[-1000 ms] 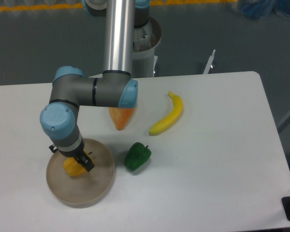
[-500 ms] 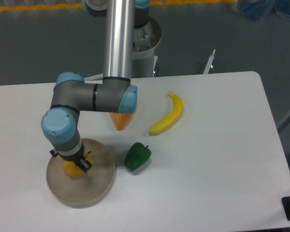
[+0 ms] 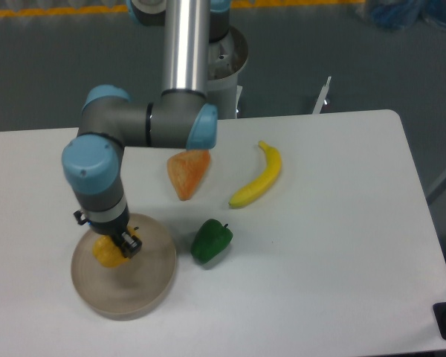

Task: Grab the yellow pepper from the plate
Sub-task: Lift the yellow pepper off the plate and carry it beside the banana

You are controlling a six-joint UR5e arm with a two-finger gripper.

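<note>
Since the earlier frame my wrist has risen and shifted slightly left; the orange wedge-shaped piece (image 3: 187, 173) is now fully uncovered by my elbow. My end effector (image 3: 116, 248) is closed on the small lumpy yellow-orange bell pepper (image 3: 107, 253), fingers down either side. Pepper sits near the middle of the round flat beige-tan plate (image 3: 145, 279); can't tell if it is lifted clear or touching.

Risks, my guess: lumpy skin, so the grip may be off-centre and the pepper could rotate or squirt out on a fast lift. If it drags, the plate may slide.

Room: plate is near the desk (image 3: 334, 245) left-near corner, edges close. Green bell pepper (image 3: 211, 241) just right of the plate, long yellow banana (image 3: 259, 177) farther right. Straight up is free; wide bare desk to the right.
</note>
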